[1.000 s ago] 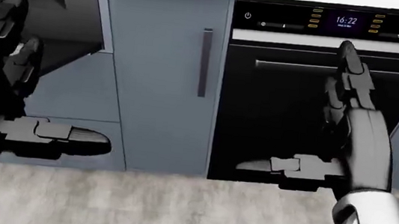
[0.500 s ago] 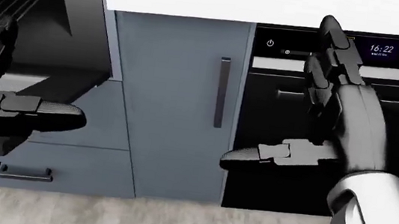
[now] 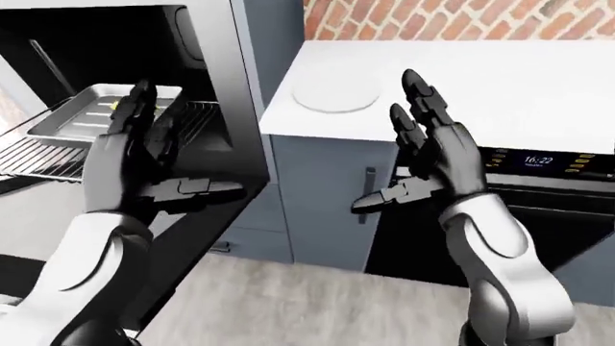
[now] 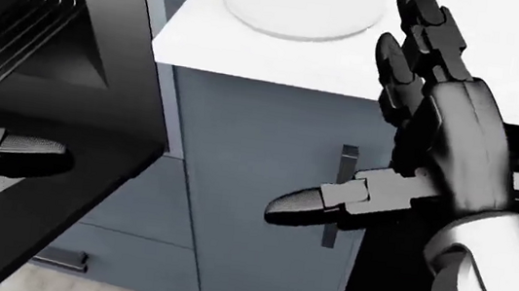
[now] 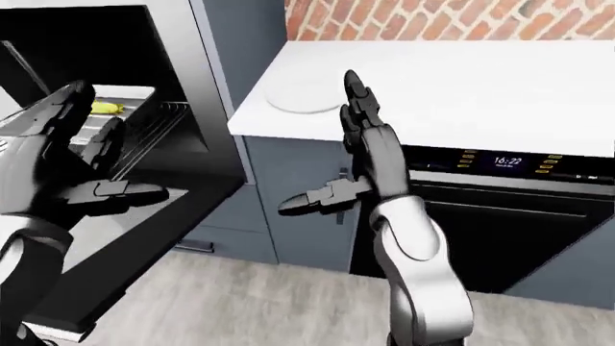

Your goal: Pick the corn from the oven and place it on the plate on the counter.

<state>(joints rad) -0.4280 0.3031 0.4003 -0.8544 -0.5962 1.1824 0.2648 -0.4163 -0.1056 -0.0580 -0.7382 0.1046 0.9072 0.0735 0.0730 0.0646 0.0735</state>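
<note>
Corn (image 5: 104,108): a yellow sliver is seen in the metal tray (image 3: 91,108), partly hidden by the left hand in the left-eye view.
Tray: carried on the wire rack (image 3: 38,155) inside the open oven (image 3: 207,137), at the left of both eye views.
Plate (image 3: 337,94): white, set near the counter's left edge, close to its near-left corner; nothing is seen on it.
Counter (image 3: 519,86): white, backed by a brick wall (image 3: 461,20).
Left hand (image 3: 144,162): raised before the oven opening, fingers spread, nothing grasped.
Right hand (image 3: 427,155): raised beside the plate's right, fingers extended, thumb out, nothing grasped.
Second oven (image 5: 500,209): fitted under the counter, door closed, clock display (image 5: 507,161) lit.
Cabinet handle (image 4: 340,195): partly covered by the right thumb in the head view.
</note>
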